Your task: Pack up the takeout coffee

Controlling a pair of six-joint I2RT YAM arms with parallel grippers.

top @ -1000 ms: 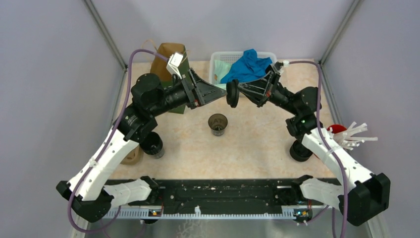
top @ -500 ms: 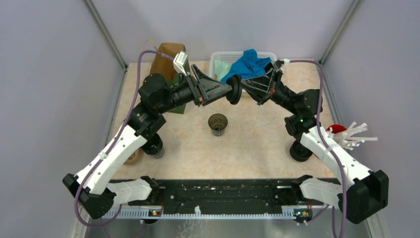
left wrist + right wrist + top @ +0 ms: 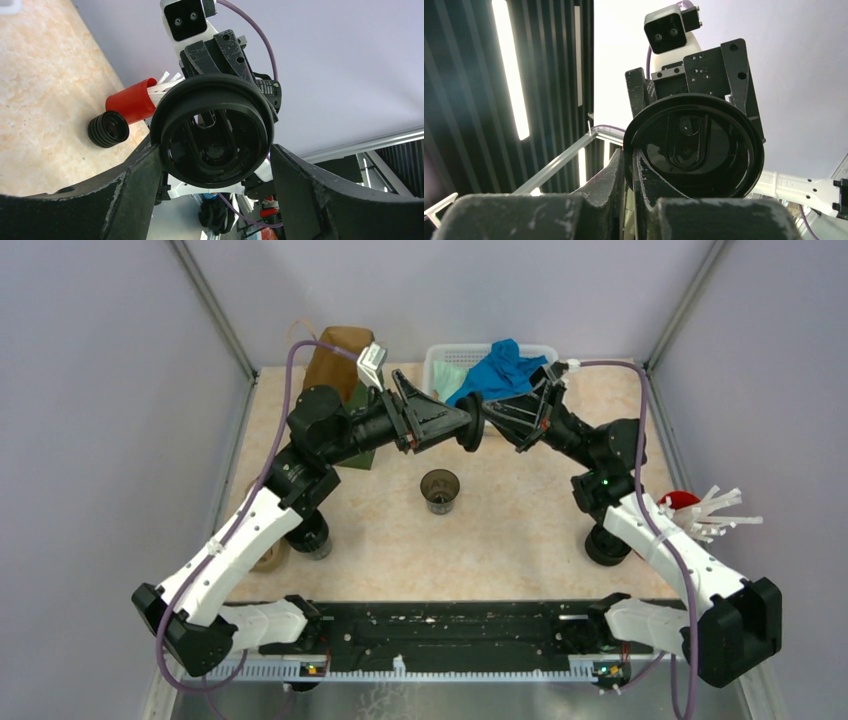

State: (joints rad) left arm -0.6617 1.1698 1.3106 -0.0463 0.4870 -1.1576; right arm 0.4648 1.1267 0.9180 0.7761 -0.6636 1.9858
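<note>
L gripper (image 3: pixel 216 160) swung in from 9 o'clock, jaws now wide around the lid (image 3: pixel 704 150) R gripper (image 3: pixel 631 160) pinches by rim, handoff prob. next; lidless cup (image 3: pixel 439 490) sits mid-table, lid's 6 o'clock.

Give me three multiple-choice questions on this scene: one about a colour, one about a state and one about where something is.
1. What colour is the cloth in the white basket?
A. Red
B. Yellow
C. Blue

2. How is the cup in the middle of the table?
A. Upright and open
B. Lidded
C. Tipped over

3. Where is the loose black lid?
A. On that cup
B. In the basket
C. In the air, pinched at its rim by the right gripper

Answers:
1 C: the top view shows it blue.
2 A: its mouth is bare.
3 C: the right wrist view shows that gripper closed on the rim.
</note>
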